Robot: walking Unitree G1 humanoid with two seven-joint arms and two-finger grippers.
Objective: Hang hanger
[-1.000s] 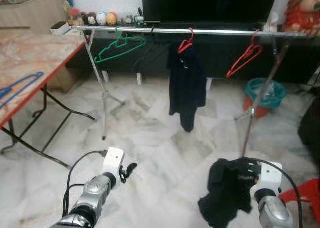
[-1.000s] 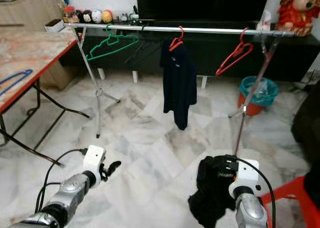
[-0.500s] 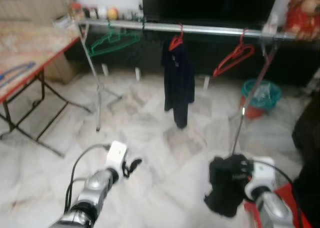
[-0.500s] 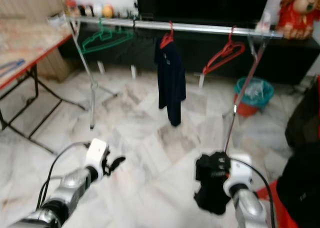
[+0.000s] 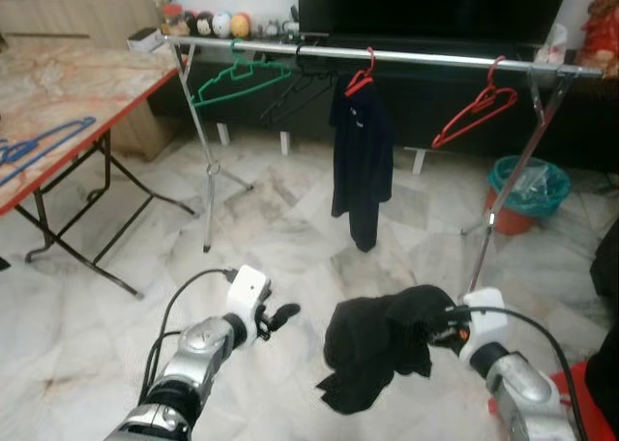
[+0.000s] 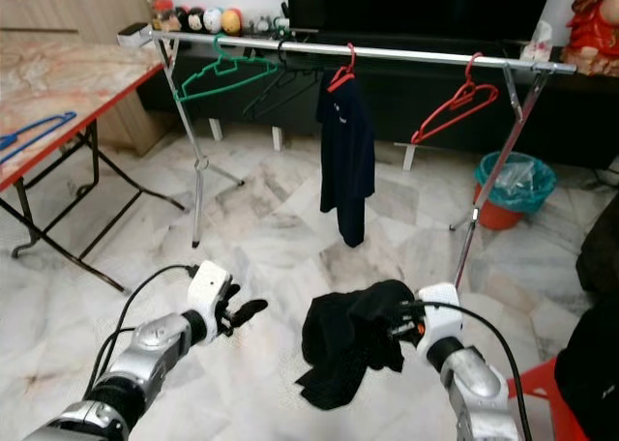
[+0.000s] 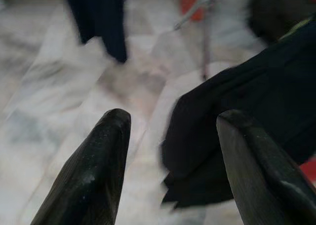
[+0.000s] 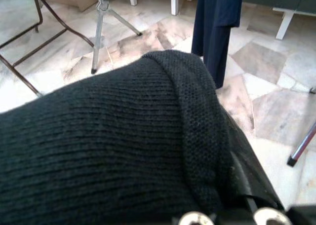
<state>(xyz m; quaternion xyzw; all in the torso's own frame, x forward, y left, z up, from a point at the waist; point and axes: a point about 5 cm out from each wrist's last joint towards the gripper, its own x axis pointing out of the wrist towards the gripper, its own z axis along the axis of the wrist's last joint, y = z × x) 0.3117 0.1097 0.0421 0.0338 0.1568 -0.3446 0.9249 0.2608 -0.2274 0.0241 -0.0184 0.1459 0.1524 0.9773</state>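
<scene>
Right gripper (image 5: pixel 447 327) clutches a black knitted garment (image 5: pixel 372 349); left gripper (image 5: pixel 280 315) gapes empty, near a silver clothes rail (image 5: pixel 387 54) with red plastic hangers (image 5: pixel 474 112).

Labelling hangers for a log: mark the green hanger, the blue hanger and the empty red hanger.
green hanger (image 5: pixel 239 80), left eye view, sloping lower bar.
blue hanger (image 5: pixel 44 143), left eye view, upper arm.
empty red hanger (image 6: pixel 456 112), right eye view, lower arm.

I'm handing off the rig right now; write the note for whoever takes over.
Right gripper: shut on the black knit garment, held low in front of the robot.
Left gripper: open, holding nothing, beside the garment.
Clothes rail stands ahead; on it hang a green hanger, a red hanger with a dark garment, and a bare red hanger. A blue hanger lies on the table to the left.
Done: garment picked up.
Left: nothing in hand is on a hanger or the rail yet.
</scene>
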